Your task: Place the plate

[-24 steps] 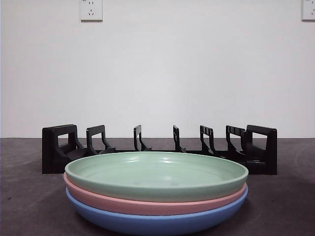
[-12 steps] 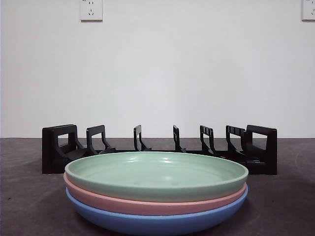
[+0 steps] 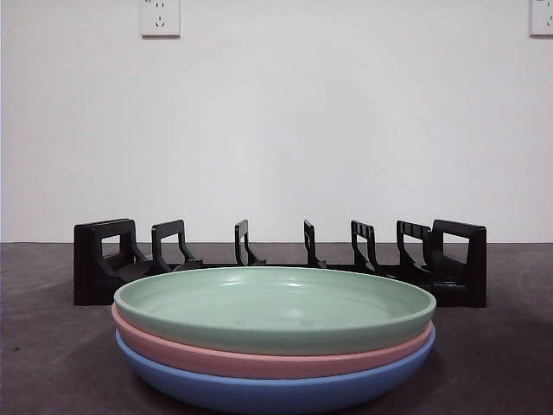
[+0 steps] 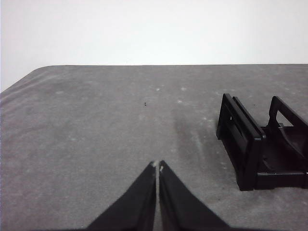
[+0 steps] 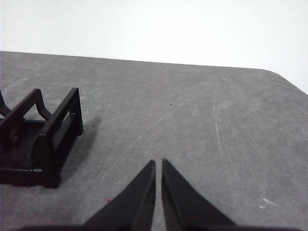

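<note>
1. Pale green round plate [image 3: 275,307] tops a stack: pink plate [image 3: 259,359] under it, blue plate [image 3: 276,391] at the bottom, on the grey counter [image 3: 52,363].
2. Black slotted plastic dish rack [image 3: 276,259] stands behind the stack, holding nothing.
3. Left hand [image 4: 157,167] closed, empty, over bare counter beside one rack end.
4. Right hand [image 5: 159,163] nearly closed, empty, near the other end.

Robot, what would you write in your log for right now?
plates: three stacked, green on top | rack: no plates in it | left gripper: shut, holding nothing | right gripper: shut, holding nothing
</note>
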Motion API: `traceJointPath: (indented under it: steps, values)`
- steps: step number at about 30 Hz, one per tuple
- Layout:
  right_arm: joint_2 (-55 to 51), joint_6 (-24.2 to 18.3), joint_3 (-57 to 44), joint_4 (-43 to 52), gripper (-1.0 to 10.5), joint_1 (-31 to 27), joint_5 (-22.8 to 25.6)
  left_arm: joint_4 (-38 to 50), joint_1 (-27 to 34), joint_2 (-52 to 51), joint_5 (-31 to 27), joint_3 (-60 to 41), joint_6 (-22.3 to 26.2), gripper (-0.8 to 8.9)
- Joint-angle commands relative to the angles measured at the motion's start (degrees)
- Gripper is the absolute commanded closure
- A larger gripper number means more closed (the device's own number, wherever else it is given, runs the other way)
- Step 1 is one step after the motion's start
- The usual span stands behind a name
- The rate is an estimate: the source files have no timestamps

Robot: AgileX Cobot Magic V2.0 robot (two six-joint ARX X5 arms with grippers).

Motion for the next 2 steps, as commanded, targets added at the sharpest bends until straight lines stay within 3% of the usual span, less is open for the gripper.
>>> traceJointPath:
  steps: [1, 2]
  values:
    - [0.0, 0.6, -0.2, 0.7, 9.3, -0.1, 0.2, 0.7, 0.1, -0.1, 0.1, -1.2, -0.2, 8.06]
    - [0.0, 0.6, -0.2, 0.7, 9.3, -0.1, 0.2, 0.7, 0.1, -0.1, 0.1, -1.2, -0.2, 8.06]
